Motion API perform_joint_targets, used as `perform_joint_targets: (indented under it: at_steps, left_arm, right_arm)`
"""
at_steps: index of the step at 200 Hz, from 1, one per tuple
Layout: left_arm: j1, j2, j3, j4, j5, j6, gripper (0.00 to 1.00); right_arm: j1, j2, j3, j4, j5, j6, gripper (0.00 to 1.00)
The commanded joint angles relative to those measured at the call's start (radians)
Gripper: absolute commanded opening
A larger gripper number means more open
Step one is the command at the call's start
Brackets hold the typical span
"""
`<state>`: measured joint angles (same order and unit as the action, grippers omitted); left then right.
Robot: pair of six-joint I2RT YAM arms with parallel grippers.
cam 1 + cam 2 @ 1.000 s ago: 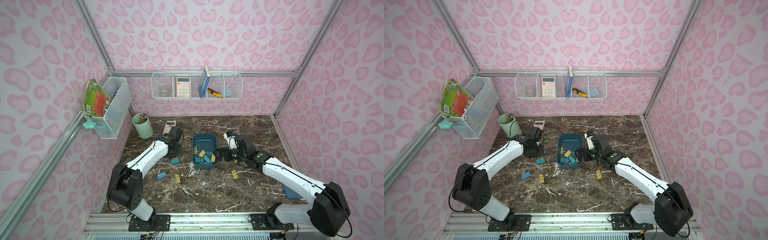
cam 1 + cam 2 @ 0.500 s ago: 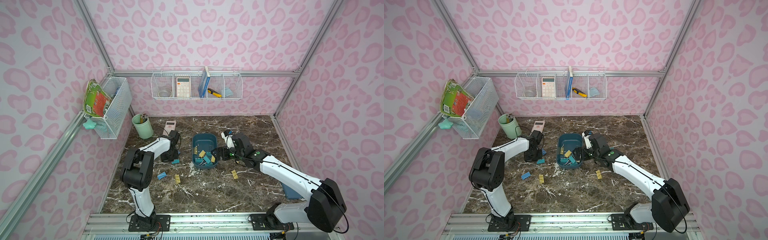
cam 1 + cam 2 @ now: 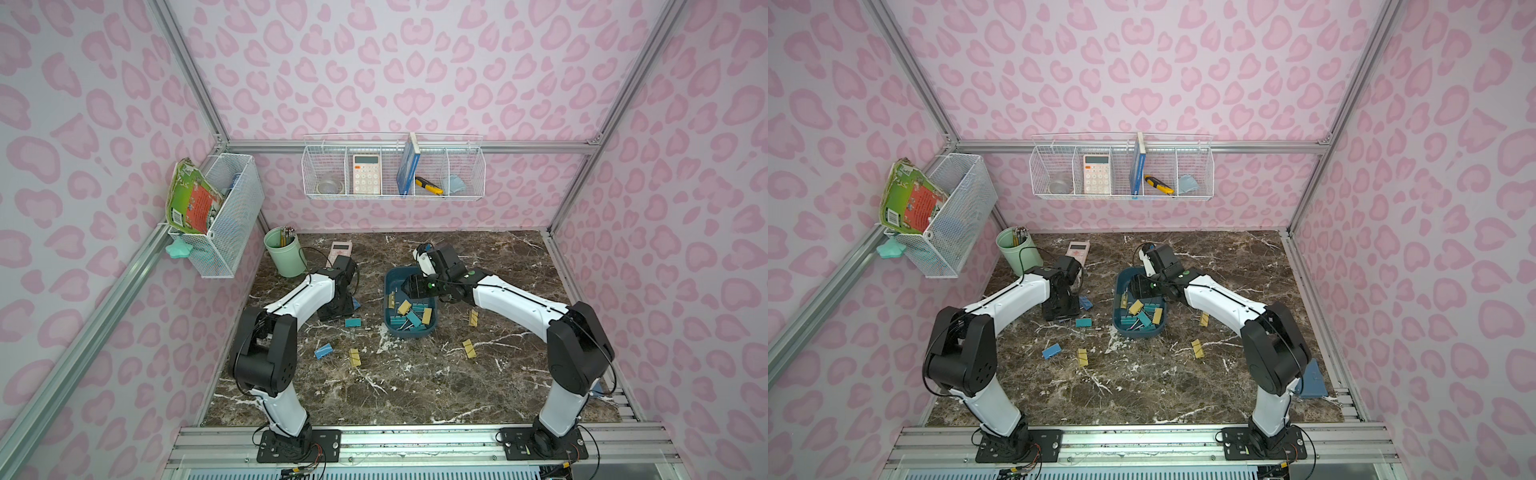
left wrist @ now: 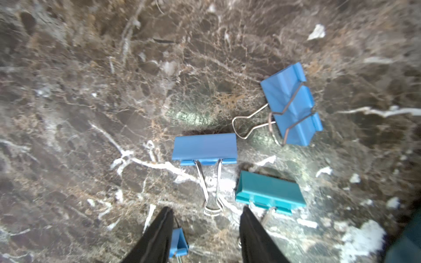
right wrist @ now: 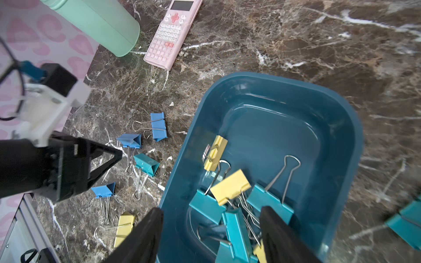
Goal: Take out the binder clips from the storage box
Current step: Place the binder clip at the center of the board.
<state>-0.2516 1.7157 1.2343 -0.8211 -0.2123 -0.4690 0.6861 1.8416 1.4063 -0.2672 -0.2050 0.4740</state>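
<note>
You will find no writing here that you can read. The green and red packet [image 3: 189,199] in the side wire basket [image 3: 241,208] carries a barcode and print, both too small to make out. Key markings on the white calculator [image 3: 366,174] and the pink calculator [image 5: 173,31] are blurred beyond reading.

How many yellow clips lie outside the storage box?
3: left yellow clip, front-left of the storage box; right yellow clip, right of it; front yellow clip, nearer the front. Arms may hide more.
</note>
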Motion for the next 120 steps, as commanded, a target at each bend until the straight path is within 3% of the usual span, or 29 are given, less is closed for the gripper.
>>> perform_joint_targets:
  at_steps: [1, 30, 88, 111, 120]
  left_arm:
    - [0.000, -0.053, 0.024, -0.091, -0.029, -0.018, 0.62]
    - [0.000, -0.136, 0.038, -0.126, 0.007, -0.041, 0.78]
    - [0.000, -0.271, 0.040, -0.145, 0.095, -0.085, 0.97]
    - [0.000, -0.312, 0.029, -0.145, 0.097, -0.088, 0.99]
    - [0.000, -0.324, 0.024, -0.146, 0.100, -0.086, 0.99]
  right_arm:
    - [0.009, 0.070, 0.074, -0.042, -0.031, 0.005, 0.65]
    - [0.008, 0.168, 0.163, -0.071, -0.034, 0.018, 0.50]
    - [0.001, 0.280, 0.251, -0.103, -0.026, 0.041, 0.32]
    - [0.000, 0.308, 0.274, -0.104, -0.029, 0.045, 0.24]
    - [0.000, 0.316, 0.286, -0.111, -0.034, 0.048, 0.15]
